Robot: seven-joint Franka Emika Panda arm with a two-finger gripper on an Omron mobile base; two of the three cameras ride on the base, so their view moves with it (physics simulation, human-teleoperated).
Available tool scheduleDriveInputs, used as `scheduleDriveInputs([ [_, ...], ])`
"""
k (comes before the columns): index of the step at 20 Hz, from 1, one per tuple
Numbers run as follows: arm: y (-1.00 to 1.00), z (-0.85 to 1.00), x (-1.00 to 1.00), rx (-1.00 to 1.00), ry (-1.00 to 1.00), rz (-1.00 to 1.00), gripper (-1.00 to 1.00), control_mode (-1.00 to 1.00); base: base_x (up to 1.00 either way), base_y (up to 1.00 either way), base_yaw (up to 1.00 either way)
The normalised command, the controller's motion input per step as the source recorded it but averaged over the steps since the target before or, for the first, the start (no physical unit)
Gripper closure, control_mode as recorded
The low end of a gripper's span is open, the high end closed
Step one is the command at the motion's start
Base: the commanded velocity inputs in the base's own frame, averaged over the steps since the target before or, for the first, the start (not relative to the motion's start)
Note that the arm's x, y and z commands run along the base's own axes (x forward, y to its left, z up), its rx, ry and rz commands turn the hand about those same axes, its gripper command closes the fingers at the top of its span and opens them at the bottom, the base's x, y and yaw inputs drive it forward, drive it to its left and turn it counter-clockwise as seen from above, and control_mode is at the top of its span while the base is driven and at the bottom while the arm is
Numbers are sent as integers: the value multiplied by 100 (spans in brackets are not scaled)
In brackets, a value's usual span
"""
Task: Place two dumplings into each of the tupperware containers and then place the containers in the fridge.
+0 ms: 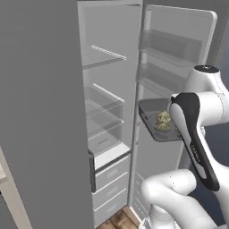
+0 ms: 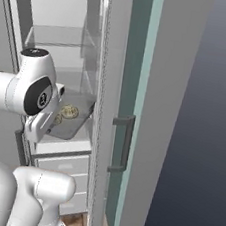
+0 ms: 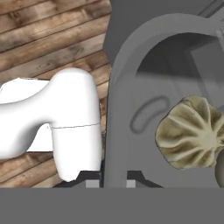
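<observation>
Tupperware container (image 3: 131, 87): pale grey, rim clamped in the closed gripper (image 3: 111, 181), held level before the open fridge (image 1: 107, 89), beside its door shelves. Contents: dumplings (image 3: 194, 133), two, pleated, tan, touching each other.

Both base views look forward into the open fridge (image 1: 107, 89) from opposite sides, sharing its shelves, while the hand view peers seemingly downward, very close.
</observation>
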Motion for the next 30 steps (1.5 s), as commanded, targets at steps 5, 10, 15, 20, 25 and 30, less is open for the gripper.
scheduleDriveInputs([
  [5, 0, 0, 0, 0, 0, 0, 100, 100, 10, 19, 21],
  [10, 0, 0, 0, 0, 0, 0, 100, 100, 20, 20, 25],
  [15, 0, 0, 0, 0, 0, 0, 100, 100, 5, 3, 28],
  [20, 0, 0, 0, 0, 0, 0, 100, 100, 11, -9, 2],
  [25, 0, 0, 0, 0, 0, 0, 100, 100, -21, -30, -6],
  [30, 0, 0, 0, 0, 0, 0, 100, 100, -70, -7, 0],
])
